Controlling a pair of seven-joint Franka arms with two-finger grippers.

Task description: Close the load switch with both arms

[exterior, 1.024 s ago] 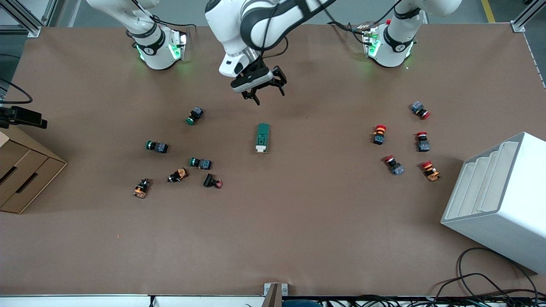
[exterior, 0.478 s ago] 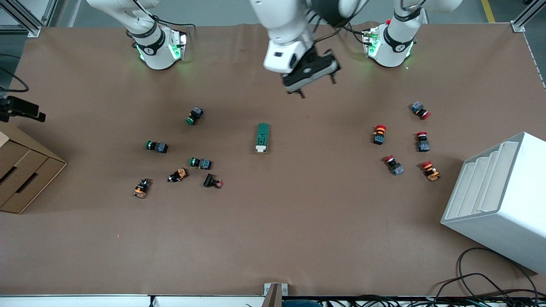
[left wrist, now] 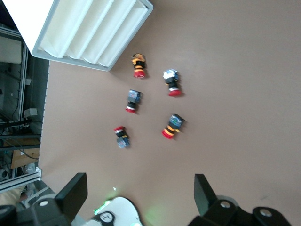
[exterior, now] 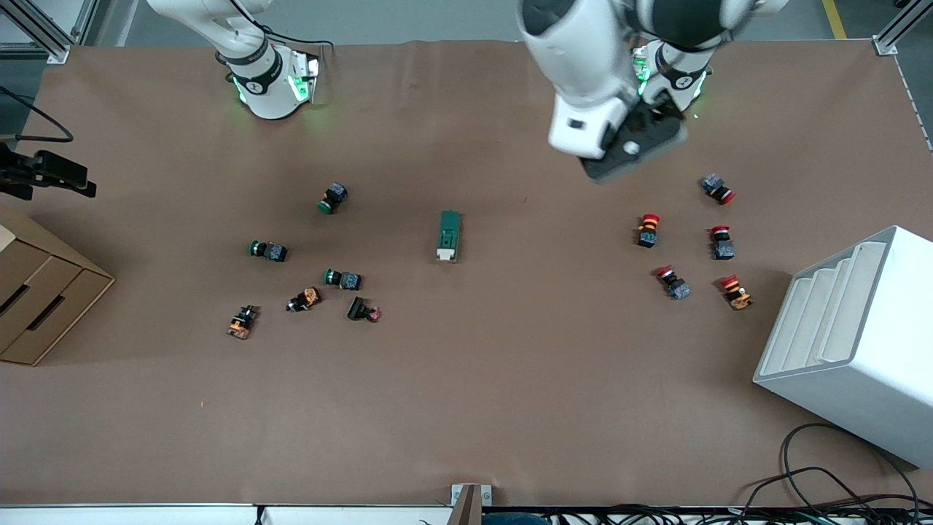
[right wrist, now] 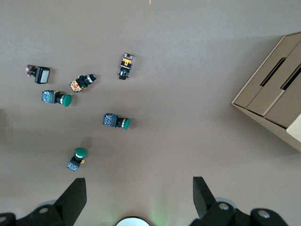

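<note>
The load switch (exterior: 449, 235), a dark-green block with a white lever end toward the front camera, lies flat near the table's middle, with no gripper near it. It does not show in either wrist view. My left gripper (exterior: 628, 148) hangs high over the table near its own base (exterior: 670, 73), above the red buttons; in the left wrist view (left wrist: 138, 195) it is open and empty. My right gripper (right wrist: 136, 200) is open and empty, high over its own base (exterior: 271, 82), and is at the left edge of the front view.
Several red-capped buttons (exterior: 649, 230) lie toward the left arm's end, beside a white slotted rack (exterior: 853, 343). Green and orange buttons (exterior: 342, 278) lie toward the right arm's end, near a cardboard box (exterior: 44, 292). My right gripper hangs at that edge.
My left arm has swung away from over the load switch toward its own base and risen. The load switch has not moved. My right gripper shifted slightly.
</note>
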